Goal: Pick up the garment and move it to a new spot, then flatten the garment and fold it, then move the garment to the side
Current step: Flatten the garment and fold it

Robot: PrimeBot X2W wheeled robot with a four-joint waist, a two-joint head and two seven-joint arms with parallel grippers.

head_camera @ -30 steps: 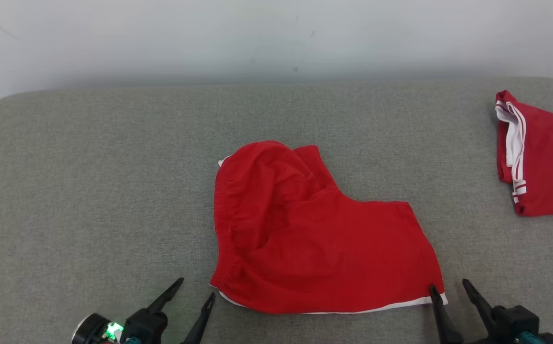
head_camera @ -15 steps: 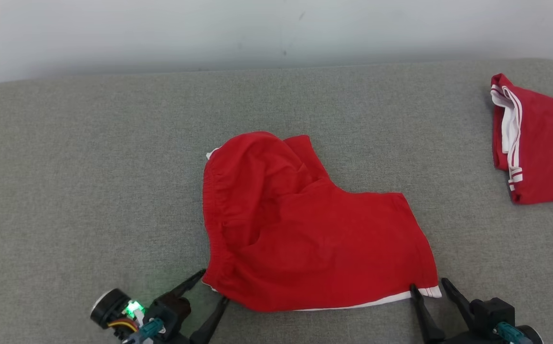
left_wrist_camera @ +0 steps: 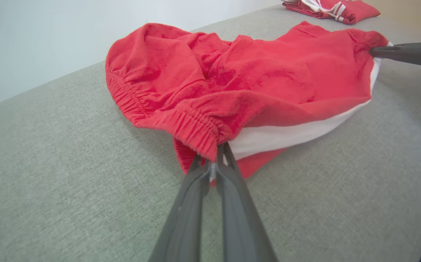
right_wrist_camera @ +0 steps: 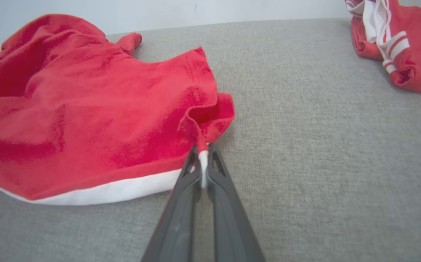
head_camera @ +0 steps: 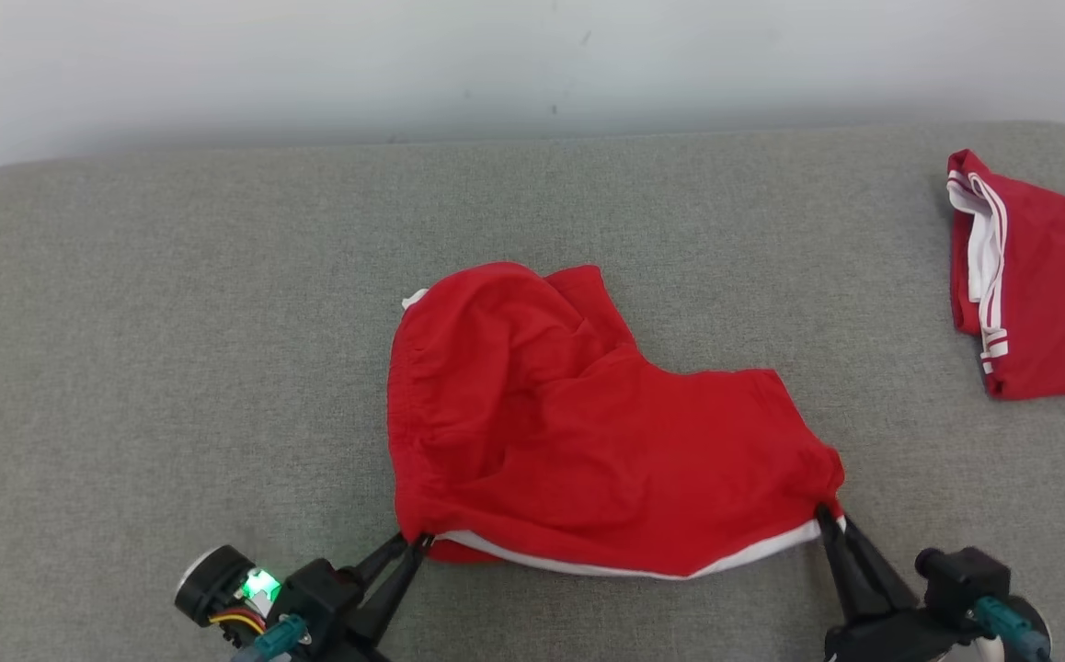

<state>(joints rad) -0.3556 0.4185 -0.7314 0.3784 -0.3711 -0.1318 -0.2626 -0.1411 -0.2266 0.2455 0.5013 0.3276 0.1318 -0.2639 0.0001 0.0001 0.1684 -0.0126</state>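
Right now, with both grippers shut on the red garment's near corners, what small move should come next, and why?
Probably raise both grippers together, slightly. The left gripper pinches the elastic waistband corner, the right gripper the white-trimmed hem corner of the crumpled red fabric shorts, which mostly lie on the grey upholstered surface; an even lift should free them.

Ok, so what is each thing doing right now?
red shorts: crumpled, not yet flat, pinched at both near corners.
left gripper: shut on the red shorts' waistband corner.
right gripper: shut on the red shorts' white-trimmed corner.
folded red garment: folded, lying apart at the far right.
grey cushion: flat under both garments.
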